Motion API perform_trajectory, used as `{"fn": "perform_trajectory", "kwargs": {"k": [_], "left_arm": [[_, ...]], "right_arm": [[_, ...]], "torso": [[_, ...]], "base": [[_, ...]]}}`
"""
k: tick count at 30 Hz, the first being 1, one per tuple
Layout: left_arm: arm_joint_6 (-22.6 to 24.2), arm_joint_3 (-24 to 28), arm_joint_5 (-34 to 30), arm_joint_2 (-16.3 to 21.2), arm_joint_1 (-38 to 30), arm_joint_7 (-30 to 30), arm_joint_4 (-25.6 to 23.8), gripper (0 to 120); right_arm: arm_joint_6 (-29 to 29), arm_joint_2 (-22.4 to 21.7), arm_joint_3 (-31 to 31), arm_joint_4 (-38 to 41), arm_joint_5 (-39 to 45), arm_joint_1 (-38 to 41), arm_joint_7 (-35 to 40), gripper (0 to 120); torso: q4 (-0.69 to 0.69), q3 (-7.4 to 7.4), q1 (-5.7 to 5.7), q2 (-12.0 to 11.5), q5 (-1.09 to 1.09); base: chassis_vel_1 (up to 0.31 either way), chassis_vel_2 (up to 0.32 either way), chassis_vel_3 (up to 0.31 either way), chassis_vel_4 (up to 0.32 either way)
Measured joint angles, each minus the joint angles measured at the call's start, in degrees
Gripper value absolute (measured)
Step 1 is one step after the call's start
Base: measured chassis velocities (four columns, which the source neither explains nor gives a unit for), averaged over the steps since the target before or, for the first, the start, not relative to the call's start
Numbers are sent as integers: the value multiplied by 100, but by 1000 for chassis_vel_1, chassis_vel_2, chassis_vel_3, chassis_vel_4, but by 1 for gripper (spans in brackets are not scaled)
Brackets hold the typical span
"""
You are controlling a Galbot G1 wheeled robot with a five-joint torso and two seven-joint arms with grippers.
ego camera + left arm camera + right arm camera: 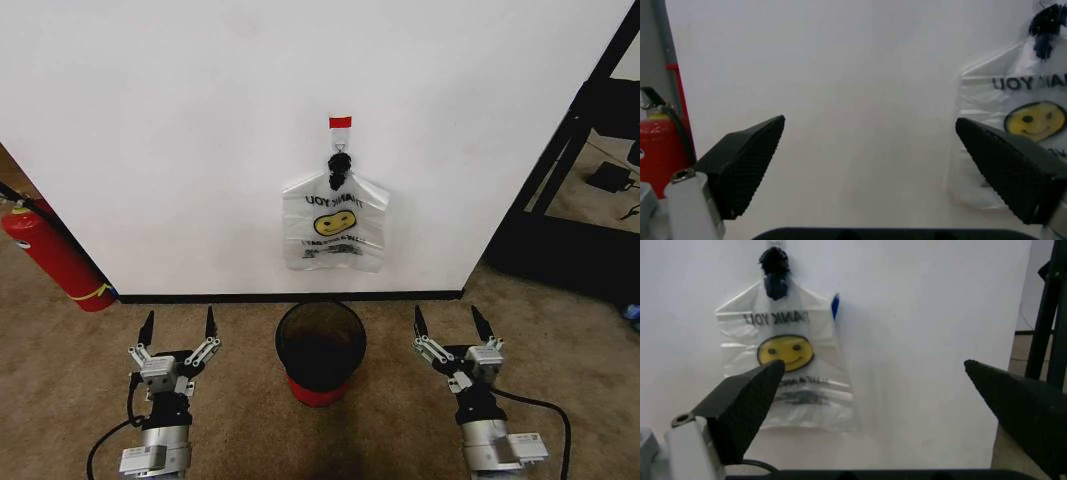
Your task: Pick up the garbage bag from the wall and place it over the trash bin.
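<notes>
- The garbage bag (335, 228) hangs flat against the wall (200, 130), held at its top by a black knot (339, 166) under a small red tag (340, 122).
- Its yellow smiley face and mirrored "THANK YOU" lettering face out; the bag's lower edge ends above the black baseboard (290, 296).
- The trash bin (320, 352) stands upright on the brown carpet (560, 330), directly below the bag and just near of the wall, between the 2 arms.
- The left gripper (178, 328) sits low at near left, its 2 fingers spread apart and holding nothing, pointing toward the wall.
- The right gripper (451, 324) sits low at near right, fingers likewise spread with nothing between them.
- A red fire extinguisher (55, 258) leans at the far left by the wall.
- A dark frame (585, 130) stands at far right.
</notes>
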Motion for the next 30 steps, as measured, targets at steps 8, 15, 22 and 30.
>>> {"fn": "perform_trajectory", "kwargs": {"k": [8, 15, 22, 30], "left_arm": [[9, 7, -5, 7, -36, -1, 21, 100], [-9, -30, 29, -53, 123, -10, 22, 100], [51, 27, 101, 29, 91, 1, 27, 100], [28, -132, 314, 63, 292, -1, -74, 100]], "right_arm": [[-20, -27, -5, 12, 37, 26, 0, 100], [-186, -417, -339, -209, 1205, 570, -357, 100], [-592, -707, -760, -719, 2510, 1343, -888, 100], [-1084, -672, -1303, -1761, 3444, 2940, -1177, 100]], "torso": [[0, 0, 0, 0, 0], [2, 0, 0, 0, 0], [-5, 0, 0, 0, -1], [0, 0, 0, -1, 0]], "base": [[0, 0, 0, 0], [0, 0, 0, 0], [0, 0, 0, 0], [0, 0, 0, 0]]}}
